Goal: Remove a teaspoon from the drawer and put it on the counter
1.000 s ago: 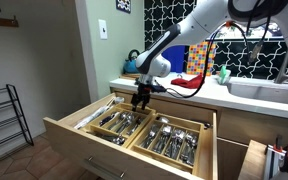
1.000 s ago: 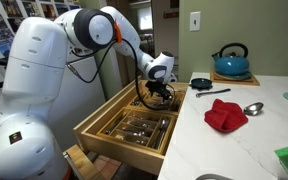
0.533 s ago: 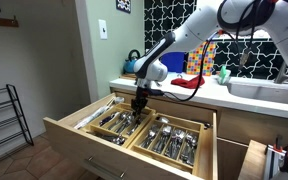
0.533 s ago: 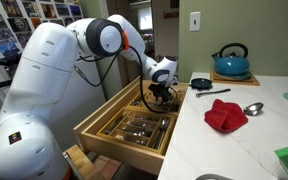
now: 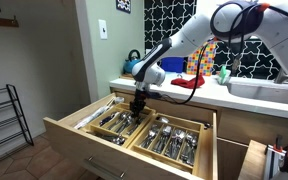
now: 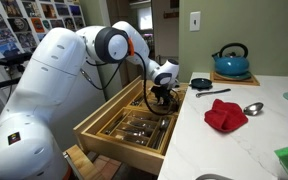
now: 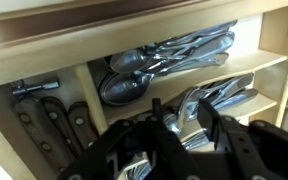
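The wooden drawer point(image 5: 92, 141) point(image 6: 112, 137) stands pulled out below the white counter point(image 6: 234, 142) point(image 5: 246, 101), with cutlery sorted in its compartments. My gripper point(image 5: 137, 104) point(image 6: 161, 98) point(image 7: 184, 118) reaches down into a compartment near the counter side. In the wrist view its two black fingers point(image 7: 208, 112) stand narrowed around shiny teaspoon point(image 7: 188, 100) handles in a pile. Which single teaspoon they are closing on is hard to make out among them. The fingertips are hidden among the cutlery in both exterior views.
A red cloth point(image 6: 225, 115), a large spoon point(image 6: 252, 108), a small black pan point(image 6: 200, 82) and a blue kettle point(image 6: 230, 62) sit on the counter. Big spoons point(image 7: 124, 88) and dark-handled knives point(image 7: 44, 118) fill neighbouring compartments. A sink point(image 5: 269, 88) lies beside the counter.
The jaws have narrowed from wide open onto the teaspoon handles. The arm has shifted its elbow a little while the gripper has moved further down into the drawer.
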`<state>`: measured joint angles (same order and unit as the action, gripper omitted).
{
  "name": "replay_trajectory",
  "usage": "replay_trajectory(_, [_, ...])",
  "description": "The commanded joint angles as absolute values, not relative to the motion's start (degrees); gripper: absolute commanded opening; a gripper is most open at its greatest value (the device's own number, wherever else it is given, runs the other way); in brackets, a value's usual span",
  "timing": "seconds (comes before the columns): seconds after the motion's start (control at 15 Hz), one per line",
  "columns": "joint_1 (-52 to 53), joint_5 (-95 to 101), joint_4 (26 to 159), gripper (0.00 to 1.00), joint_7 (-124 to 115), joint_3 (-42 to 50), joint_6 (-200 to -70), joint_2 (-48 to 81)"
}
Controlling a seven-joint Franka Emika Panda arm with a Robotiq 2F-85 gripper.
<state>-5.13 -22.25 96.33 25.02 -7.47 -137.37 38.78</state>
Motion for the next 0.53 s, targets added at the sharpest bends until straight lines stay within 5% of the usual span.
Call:
replay_trajectory(0.0, [-6.8,-21.4,93.6,0.42,24.2,-9.2,-137.3,41.2])
replay_trajectory(0.27, [-7.1,-21.3,91.9,0.22,24.1,-9.9,-136.8,42.4])
replay_trajectory(0.4, [-7.2,-21.3,91.0,0.01,24.0,-10.2,-136.5,43.0])
replay_trajectory(0.47, [-7.2,-21.2,90.7,0.00,23.8,-10.2,-136.4,43.3])
